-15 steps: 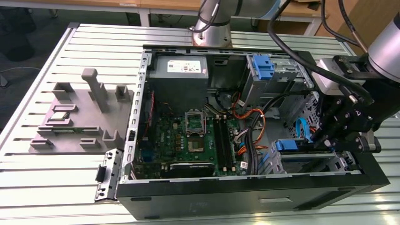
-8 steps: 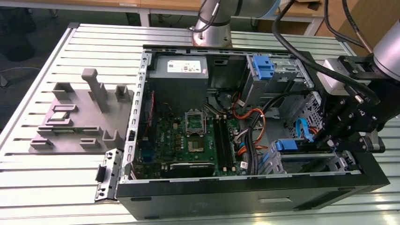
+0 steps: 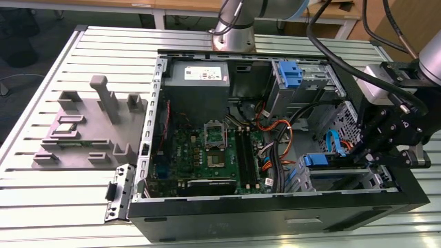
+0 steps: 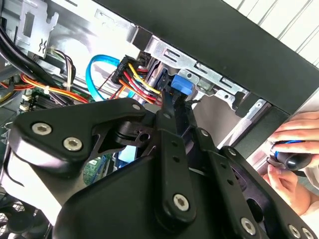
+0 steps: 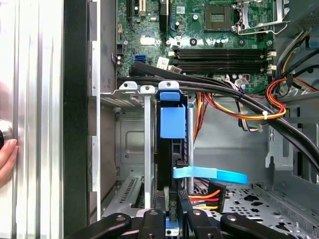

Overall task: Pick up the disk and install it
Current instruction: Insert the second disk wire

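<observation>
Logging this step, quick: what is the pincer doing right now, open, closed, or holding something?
Pincer: closed on the disk, which stands on edge in the metal drive cage of the computer case.

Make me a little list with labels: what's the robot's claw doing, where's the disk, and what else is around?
gripper: low inside the computer case, at the drive bay; gripper
jaws: closed on the disk's edge
disk: standing on edge in the bay, blue rails showing
cables: blue ribbon and orange-red wires beside the disk
motherboard: green, past the bay
person: a hand outside the case holding a dark knob
</observation>
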